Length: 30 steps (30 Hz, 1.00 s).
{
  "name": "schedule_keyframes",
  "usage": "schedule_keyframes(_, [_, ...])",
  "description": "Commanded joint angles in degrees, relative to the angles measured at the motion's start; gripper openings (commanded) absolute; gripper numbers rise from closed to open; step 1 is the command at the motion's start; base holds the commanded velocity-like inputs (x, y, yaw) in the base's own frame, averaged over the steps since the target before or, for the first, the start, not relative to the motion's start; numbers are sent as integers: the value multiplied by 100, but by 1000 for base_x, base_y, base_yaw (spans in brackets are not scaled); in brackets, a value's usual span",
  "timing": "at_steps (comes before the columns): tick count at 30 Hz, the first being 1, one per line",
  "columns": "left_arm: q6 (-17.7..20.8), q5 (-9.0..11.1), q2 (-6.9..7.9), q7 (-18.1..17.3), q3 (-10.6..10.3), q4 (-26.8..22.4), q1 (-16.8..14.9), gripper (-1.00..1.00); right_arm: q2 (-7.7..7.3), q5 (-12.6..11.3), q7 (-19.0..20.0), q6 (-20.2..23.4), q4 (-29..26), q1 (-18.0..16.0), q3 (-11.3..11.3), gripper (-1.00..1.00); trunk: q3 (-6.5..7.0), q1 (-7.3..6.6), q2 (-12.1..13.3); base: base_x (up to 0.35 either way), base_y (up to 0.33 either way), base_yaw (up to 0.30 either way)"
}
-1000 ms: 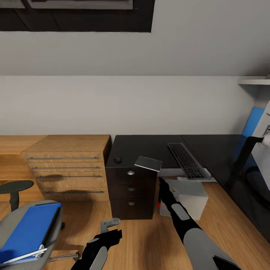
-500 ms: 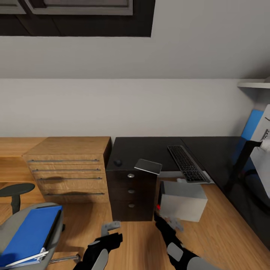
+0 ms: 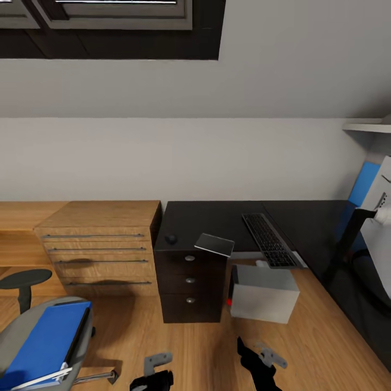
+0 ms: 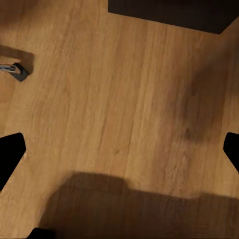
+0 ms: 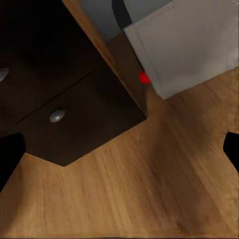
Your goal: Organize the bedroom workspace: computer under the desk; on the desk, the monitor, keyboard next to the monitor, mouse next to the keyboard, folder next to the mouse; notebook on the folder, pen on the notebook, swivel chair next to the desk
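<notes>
Two tools hang low, both spread and empty: left tool (image 3: 153, 368), right tool (image 3: 260, 355). From the left tool the folder (image 3: 46, 342) lies just outboard on the swivel chair (image 3: 21, 326) (long axis running away from me), so left reaches.

A low oak drawer cabinet (image 3: 98, 247) stands against the grey wall (image 3: 179, 157) — a white shelf (image 3: 366, 126) high at right.

Probably an attic home office: sloped ceiling, skylight (image 3: 108, 27), desk (image 3: 217, 217), keyboard (image 3: 269, 239).
</notes>
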Motion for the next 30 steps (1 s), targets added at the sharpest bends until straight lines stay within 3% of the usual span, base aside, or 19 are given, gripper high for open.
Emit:
schedule_keyframes(1, [-416,41,6,40,-176,318,-5,100,-111,-34,26,-35,16,108,-5,100,13,-23,38,0,0,0])
schedule_keyframes(4, [-1028,49,8,47,-356,962,-5,100,-331,-22,-17,-56,36,355,-7,100,67,-89,158,0,0,0])
schedule_keyframes(13, [-1645,58,9,66,-463,1847,-5,100,-689,27,-180,-105,50,666,-2,100,229,-286,519,0,0,0])
schedule_keyframes(14, [-1858,47,9,58,-475,2037,-5,100,-805,260,-228,-229,50,795,7,100,247,-308,560,0,0,0])
schedule_keyframes(21, [-1948,57,4,52,-493,2186,-5,100,-781,830,-278,-287,96,854,23,100,372,-462,840,0,0,0])
schedule_keyframes(30, [-1966,70,6,51,-490,2288,-5,100,-648,950,-305,-293,125,864,26,100,534,-660,1201,-4,0,0])
